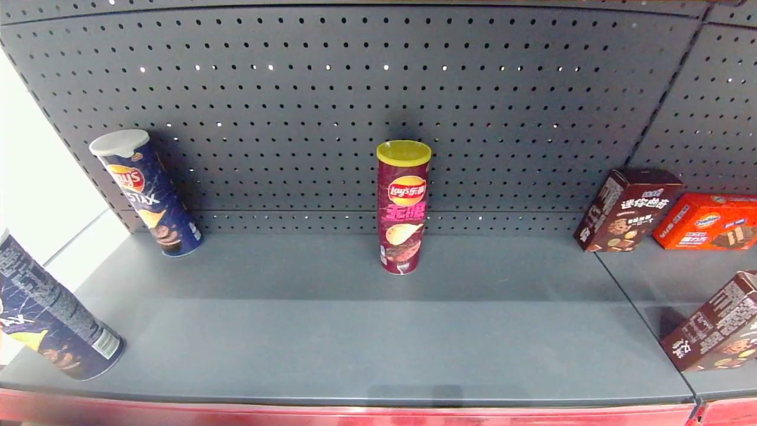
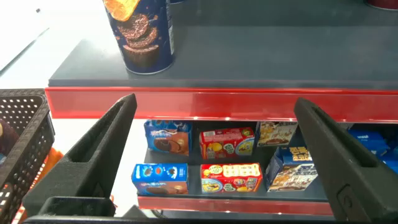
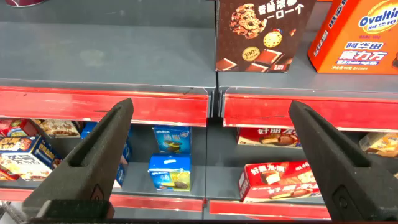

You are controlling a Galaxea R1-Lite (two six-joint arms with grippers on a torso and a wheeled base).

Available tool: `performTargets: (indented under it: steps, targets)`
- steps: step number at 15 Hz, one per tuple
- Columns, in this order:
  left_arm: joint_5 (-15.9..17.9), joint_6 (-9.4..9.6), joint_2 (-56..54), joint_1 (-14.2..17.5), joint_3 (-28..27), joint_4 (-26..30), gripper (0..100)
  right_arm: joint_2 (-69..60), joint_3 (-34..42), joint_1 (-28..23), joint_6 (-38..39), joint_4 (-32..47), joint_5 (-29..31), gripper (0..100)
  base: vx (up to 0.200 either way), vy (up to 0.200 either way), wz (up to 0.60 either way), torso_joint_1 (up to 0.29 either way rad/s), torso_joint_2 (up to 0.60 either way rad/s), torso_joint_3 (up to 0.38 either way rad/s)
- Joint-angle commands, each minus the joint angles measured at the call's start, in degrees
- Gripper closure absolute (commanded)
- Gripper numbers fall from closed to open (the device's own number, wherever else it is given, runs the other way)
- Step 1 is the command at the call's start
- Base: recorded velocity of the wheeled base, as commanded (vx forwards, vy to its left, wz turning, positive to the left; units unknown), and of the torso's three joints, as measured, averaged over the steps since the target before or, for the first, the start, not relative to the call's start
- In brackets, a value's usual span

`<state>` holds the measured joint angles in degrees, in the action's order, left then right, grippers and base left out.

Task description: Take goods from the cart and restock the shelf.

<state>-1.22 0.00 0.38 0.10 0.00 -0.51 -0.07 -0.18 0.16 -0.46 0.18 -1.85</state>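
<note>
Fingers (image 2: 102, 155) of the left gripper (image 2: 214, 168) stand wide apart with nothing between them, level with the red front strip (image 2: 217, 102) of the grey shelf (image 1: 378, 331). Past that shelf's left end and lower than its board sits a black mesh basket (image 2: 22, 130), most likely the cart. Its wall is just beside the left gripper, and the goods inside are too hidden to name or to tell their long axis. On the board, going rightward, a blue can (image 1: 53, 319) stands at the front left corner, a second blue can (image 1: 145, 192) stands at the back against the pegboard (image 1: 378, 89), and a maroon can (image 1: 403, 207) with a yellow lid stands mid-shelf at the back. All three are on end and well apart. On the neighbouring board (image 1: 662, 284) come a brown box (image 1: 627, 210), an orange box (image 1: 707, 222) and another brown box (image 1: 715, 322) nearer the front. The right gripper (image 3: 211, 165) is likewise fully open and empty, in front of the brown and orange boxes and well away from the basket. The left arm therefore looks the nearer one for the next pick, which lies toward the robot's left and downward.
</note>
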Motion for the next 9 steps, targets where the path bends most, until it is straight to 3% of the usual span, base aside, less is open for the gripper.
performTargets:
  steps: [1,3,9]
  targets:
    - [-0.01,0.00,-0.03,-0.01,0.00,-0.02,0,0.07,0.01,0.02,-0.06,-0.01,0.01,0,0.000,0.000,0.00,0.000,0.00,0.000]
    - [-0.01,0.00,-0.03,-0.01,0.00,-0.02,0,0.07,0.01,0.02,-0.15,-0.01,0.10,0,0.000,0.000,0.00,0.000,0.00,0.000]
    - [-0.01,0.00,-0.03,-0.01,0.00,-0.02,0,0.07,0.01,0.02,-0.15,-0.01,0.10,0,0.000,0.000,0.60,0.002,0.00,0.002]
